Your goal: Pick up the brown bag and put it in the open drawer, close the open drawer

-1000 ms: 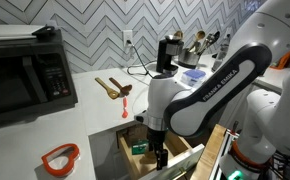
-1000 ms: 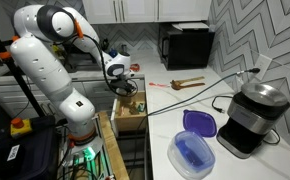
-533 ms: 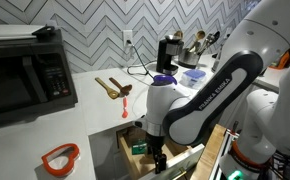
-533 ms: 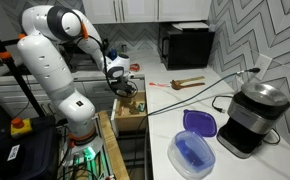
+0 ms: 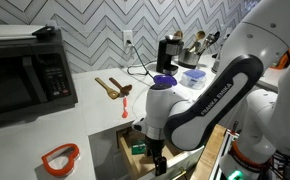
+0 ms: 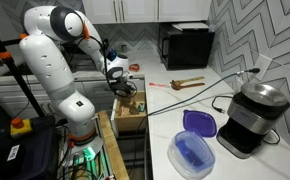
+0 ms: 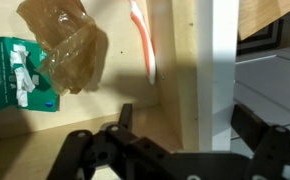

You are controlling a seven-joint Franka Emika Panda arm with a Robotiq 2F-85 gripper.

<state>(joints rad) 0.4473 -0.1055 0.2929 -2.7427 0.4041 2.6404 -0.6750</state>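
The crumpled brown bag lies inside the open wooden drawer, next to a green packet and a red-and-white stick. My gripper is open and empty. Its two fingers sit on either side of the drawer's white front panel, one inside the drawer and one outside. In both exterior views the gripper hangs low at the front of the open drawer, below the countertop edge. The arm hides only part of the drawer in the first exterior view.
A black microwave stands on the counter. Wooden spoons lie near the drawer. A red-rimmed dish, a coffee machine and a blue container with a purple lid also sit there.
The arm's elbow has shifted slightly. The gripper stays at the drawer front, open, and the bag lies still in the drawer.
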